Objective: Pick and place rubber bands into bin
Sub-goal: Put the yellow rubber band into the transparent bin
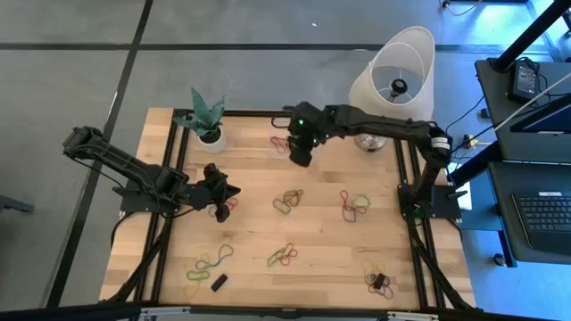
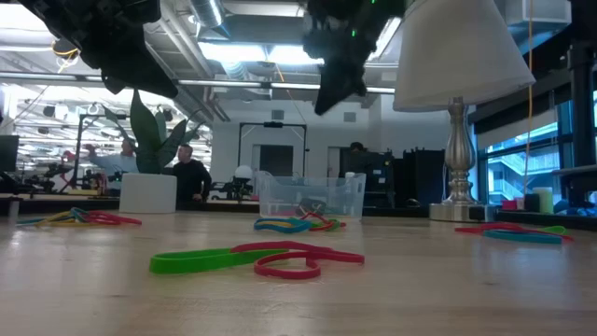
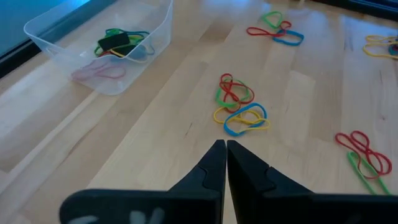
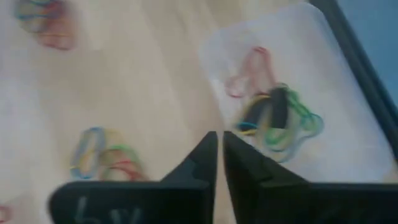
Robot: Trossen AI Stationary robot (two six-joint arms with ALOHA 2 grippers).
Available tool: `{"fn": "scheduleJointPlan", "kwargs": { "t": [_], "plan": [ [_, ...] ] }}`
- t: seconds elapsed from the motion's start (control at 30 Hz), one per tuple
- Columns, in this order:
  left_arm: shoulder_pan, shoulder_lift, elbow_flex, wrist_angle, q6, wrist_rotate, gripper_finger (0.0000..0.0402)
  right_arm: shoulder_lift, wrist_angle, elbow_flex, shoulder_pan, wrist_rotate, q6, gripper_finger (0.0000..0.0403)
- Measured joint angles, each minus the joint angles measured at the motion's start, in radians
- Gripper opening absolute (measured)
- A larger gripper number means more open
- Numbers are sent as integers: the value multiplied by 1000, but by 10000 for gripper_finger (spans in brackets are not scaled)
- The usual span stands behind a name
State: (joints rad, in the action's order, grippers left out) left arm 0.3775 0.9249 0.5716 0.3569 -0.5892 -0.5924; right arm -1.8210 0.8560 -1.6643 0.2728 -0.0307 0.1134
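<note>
Reaching across the table's far side, your R arm hangs its gripper [image 1: 301, 153] just beside the bin [image 3: 93, 53], fingers clenched, empty. L gripper [image 1: 223, 198] hovers mid-table, clenched too, empty. Rubber bands [image 3: 239, 106] lie in scattered clusters; some in bin.

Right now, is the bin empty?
No, the bin already holds rubber bands in green, pink and yellow, seen in the left wrist view.
</note>
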Motion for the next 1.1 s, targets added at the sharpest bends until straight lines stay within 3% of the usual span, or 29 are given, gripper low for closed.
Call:
{"fn": "scheduleJointPlan", "kwargs": {
  "t": [0.07,0.27,0.5,0.63,0.9,1.1],
  "plan": [
    [0,0,0,-1,0,4,12,14,-1,1,-50,-1,41,7],
    [0,0,0,-2,0,8,24,18,1,1,-229,-134,182,15],
    [0,0,0,-2,0,7,94,18,11,1,-430,-275,363,4],
    [0,0,0,-2,0,8,121,19,6,20,-537,-293,454,5],
    [0,1,5,-2,64,106,118,45,-194,289,-706,-334,648,2],
    [-2,50,87,14,88,138,98,169,-433,565,-781,-385,728,2]
  ]
}}
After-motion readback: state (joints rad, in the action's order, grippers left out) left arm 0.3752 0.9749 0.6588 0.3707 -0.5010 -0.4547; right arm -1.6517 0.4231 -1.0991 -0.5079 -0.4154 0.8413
